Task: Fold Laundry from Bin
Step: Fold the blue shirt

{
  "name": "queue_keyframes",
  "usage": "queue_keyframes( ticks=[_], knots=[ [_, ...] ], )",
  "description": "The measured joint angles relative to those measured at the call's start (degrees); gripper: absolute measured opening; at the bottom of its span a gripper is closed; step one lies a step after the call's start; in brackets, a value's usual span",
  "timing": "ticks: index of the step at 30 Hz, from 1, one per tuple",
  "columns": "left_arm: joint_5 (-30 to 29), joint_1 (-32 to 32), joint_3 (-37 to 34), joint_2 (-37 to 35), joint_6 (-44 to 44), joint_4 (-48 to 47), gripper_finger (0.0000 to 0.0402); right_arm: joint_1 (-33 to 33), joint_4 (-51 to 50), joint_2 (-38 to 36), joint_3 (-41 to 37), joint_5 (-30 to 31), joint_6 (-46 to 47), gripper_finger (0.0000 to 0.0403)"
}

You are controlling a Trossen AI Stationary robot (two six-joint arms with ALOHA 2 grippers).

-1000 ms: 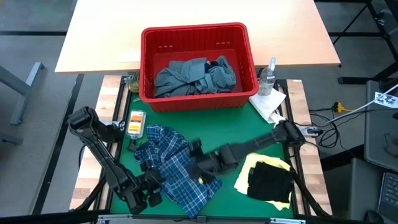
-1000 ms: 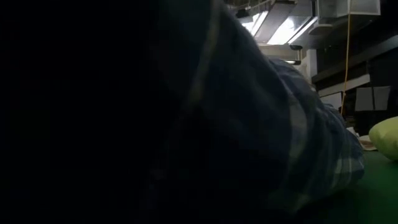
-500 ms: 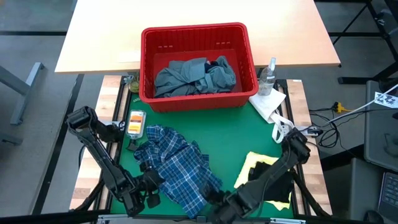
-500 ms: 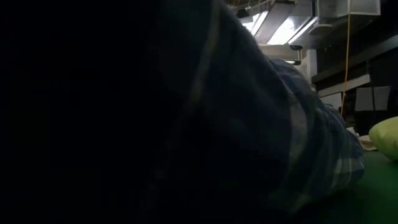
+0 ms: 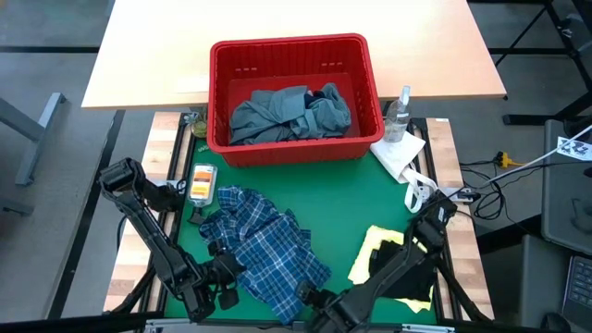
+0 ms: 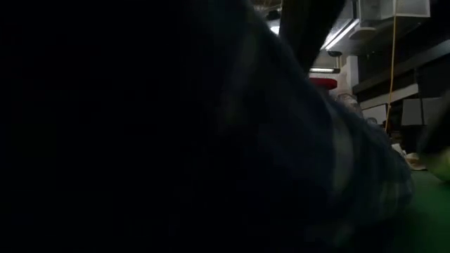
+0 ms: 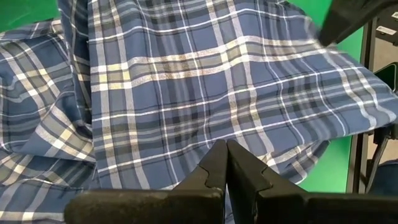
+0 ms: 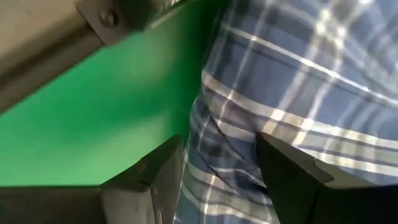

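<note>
green matting covers the work surface (image 5: 351, 208), and low at its near edge the right gripper (image 8: 217, 180) stands with its fingers (image 8: 292, 174) spread wide around the hem of the blue-white plaid shirt (image 5: 264, 245), cloth lying between them but not yet pinched. across the same garment the left gripper (image 7: 225, 163) rests at the shirt's near left edge, its fingers (image 7: 244, 173) pressed fully together, with no cloth visibly caught in them.

the shirt lies crumpled on the matting's left half. it looks light, limp and thin, likely to sag and drag rather than hold any shape, so a firm pinch at a hem or corner, one for each gripper, seems the best hold for lifting and spreading it. a single layer may slip free if the bite is shallow.

to the right, a dark navy garment (image 5: 407, 268) sits folded on top of a small yellow one (image 5: 377, 242). farther back the red bin (image 5: 294, 54) holds a bunched grey-blue garment (image 5: 287, 113). a spray bottle (image 5: 400, 113) and white paper towel (image 5: 400, 153) stand beside the bin, and a small orange-labelled pack (image 5: 202, 180) lies at the left.

compared with a second ago, the right arm has swung from over the middle of the shirt down to its near corner; the left arm and the clothes have kept their places.
</note>
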Motion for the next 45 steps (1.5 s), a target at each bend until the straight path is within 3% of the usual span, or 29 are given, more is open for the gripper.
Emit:
queue_keyframes(
  ticks=[14,21,25,31,36,39,45],
  knots=[
    [0.0,-0.3,0.0,0.0,0.0,0.0,0.0,-2.1,-0.1,4.1,0.1,2.3,-0.1,0.0193],
    [0.0,-0.4,0.0,0.0,-0.3,0.3,0.0,-2.3,-0.1,4.5,0.1,3.1,0.1,0.0088],
    [0.0,-0.4,0.0,-0.2,-5.7,-0.9,0.0,-2.1,-1.3,4.5,0.1,1.2,0.2,0.0016],
    [-0.4,0.1,0.0,-0.4,-12.5,-5.0,0.0,-1.0,-9.0,2.3,0.0,-4.4,4.2,0.0039],
    [-3.1,3.0,0.0,0.7,-12.2,-0.3,0.0,1.5,-17.3,-0.7,2.7,-7.1,9.4,0.0016],
    [-5.2,5.6,0.0,2.9,-7.5,6.2,0.0,2.9,-23.4,-1.1,7.2,-7.0,11.2,0.0009],
    [-2.7,10.9,0.0,8.2,1.7,18.4,0.0,4.0,-28.3,-1.2,18.3,-2.1,12.2,0.003]
  ],
)
